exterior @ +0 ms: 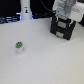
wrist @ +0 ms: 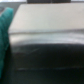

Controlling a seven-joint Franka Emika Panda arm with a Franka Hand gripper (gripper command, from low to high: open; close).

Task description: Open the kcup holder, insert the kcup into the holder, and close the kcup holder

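Your kcup [exterior: 19,47] stands on the white table [exterior: 45,65], towards the exterior view's left, its green top facing up and a small shadow at its base. It is alone there, touching nothing, and well apart from the kcup holder [exterior: 63,29], which sits at the table's far side on the exterior view's right. You see the holder as a black boxy unit with two grey rectangular patches on its front.

The gripper [exterior: 65,17] hangs directly over the holder's top, with the white arm [exterior: 64,6] rising out of the picture above it. Its fingers blend into the dark box, so you cannot tell whether the jaws are spread or closed, nor whether they touch the holder.

In the wrist view you get a blurred close look at a dark, glossy edge [wrist: 47,42] with a pale flat surface beyond it; a teal shape [wrist: 5,30] crowds one side. It is too soft to name more.

The table around the kcup is plain white and evenly lit. Behind it the room is dark, with a white bottle-like object [exterior: 25,11] standing at the far edge and a blue glint beside it.
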